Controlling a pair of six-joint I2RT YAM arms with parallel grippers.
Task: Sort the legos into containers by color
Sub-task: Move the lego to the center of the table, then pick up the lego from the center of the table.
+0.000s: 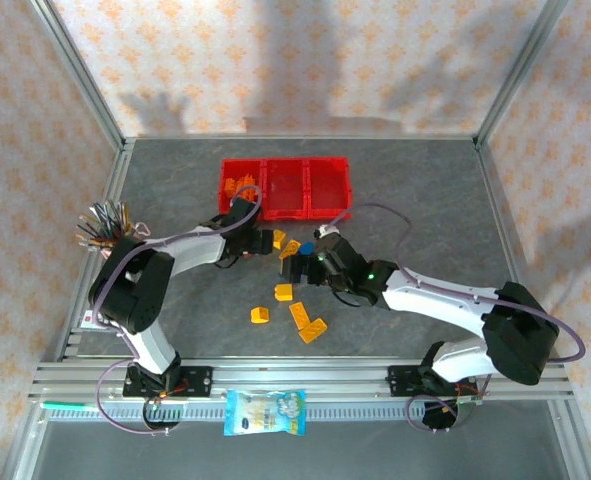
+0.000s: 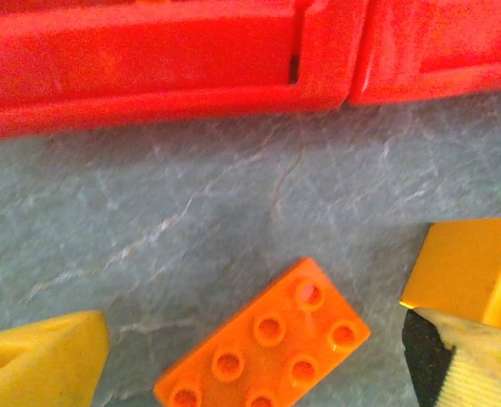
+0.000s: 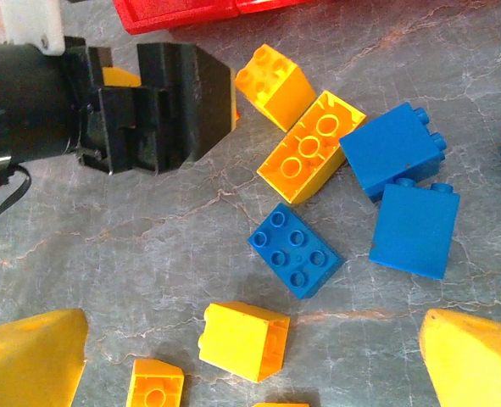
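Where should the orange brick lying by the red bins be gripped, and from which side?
Likely best: pinch the orange brick across its two long side walls, mid-length, coming straight down from above. It lies flat, studs up, with bare table along both long sides.

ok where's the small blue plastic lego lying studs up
In the right wrist view, the small blue plastic lego lies mid-frame on the grey table, below a yellow studded brick and left of a blue block on its side.

left arm bent forward | left gripper low, fingers seemingly apart | right arm stretched left | right gripper spread wide
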